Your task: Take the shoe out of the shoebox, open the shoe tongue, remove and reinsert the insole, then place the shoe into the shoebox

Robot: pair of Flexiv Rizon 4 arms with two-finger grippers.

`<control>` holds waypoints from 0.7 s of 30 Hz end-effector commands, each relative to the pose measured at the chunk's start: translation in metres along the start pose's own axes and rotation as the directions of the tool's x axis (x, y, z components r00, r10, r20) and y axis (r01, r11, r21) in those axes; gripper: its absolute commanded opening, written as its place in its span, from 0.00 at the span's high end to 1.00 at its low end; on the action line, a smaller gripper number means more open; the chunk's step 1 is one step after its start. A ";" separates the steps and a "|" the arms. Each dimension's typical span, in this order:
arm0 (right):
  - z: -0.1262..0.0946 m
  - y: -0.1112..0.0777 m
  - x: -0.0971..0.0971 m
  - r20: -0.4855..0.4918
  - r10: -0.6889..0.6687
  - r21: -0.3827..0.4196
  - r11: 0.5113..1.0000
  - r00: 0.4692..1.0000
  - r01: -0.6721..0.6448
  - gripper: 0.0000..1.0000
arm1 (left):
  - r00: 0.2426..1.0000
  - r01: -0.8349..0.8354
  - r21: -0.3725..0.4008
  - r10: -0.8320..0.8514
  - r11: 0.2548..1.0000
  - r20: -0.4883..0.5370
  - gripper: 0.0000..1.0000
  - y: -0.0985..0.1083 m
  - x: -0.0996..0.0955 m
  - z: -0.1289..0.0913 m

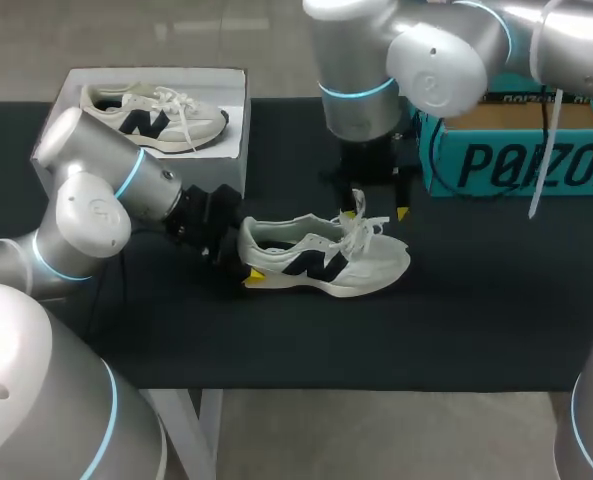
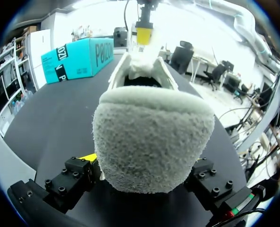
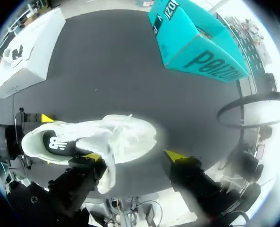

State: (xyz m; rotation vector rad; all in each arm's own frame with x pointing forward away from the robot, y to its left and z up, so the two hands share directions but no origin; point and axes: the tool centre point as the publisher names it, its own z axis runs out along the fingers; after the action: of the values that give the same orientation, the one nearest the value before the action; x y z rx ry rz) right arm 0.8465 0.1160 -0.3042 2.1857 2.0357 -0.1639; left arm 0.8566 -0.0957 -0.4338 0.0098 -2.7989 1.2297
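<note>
My left end effector [image 1: 244, 258] is clamped on the heel of the shoe [image 1: 326, 258], which stands on its sole mid-desk [image 1: 476, 310]; my right end effector [image 3: 134, 156] hangs spread wide over the laces, gripping nothing; one yellow fingertip [image 3: 93, 156] sits just beside the raised tongue [image 3: 107, 172]; the white shoebox [image 1: 234, 150] stands apart.

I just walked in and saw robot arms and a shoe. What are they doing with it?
Two robot arms are working on a white shoe that stands on the black table. The left gripper is clamped on its heel and holds it. The right gripper hangs open just above the laces and tongue. A second shoe sits in the white shoebox at the table's far corner.
</note>
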 end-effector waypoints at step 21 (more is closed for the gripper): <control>-0.062 -0.012 0.051 -0.040 -0.724 -0.171 0.684 0.689 0.709 0.00 | 1.000 -0.001 0.001 0.001 1.000 0.000 1.00 0.002 -0.001 0.001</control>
State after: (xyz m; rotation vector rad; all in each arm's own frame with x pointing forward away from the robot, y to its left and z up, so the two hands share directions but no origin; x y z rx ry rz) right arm 0.8359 0.1745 -0.2499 1.3689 2.6995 0.0059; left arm 0.8567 -0.0956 -0.4339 0.0099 -2.7989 1.2298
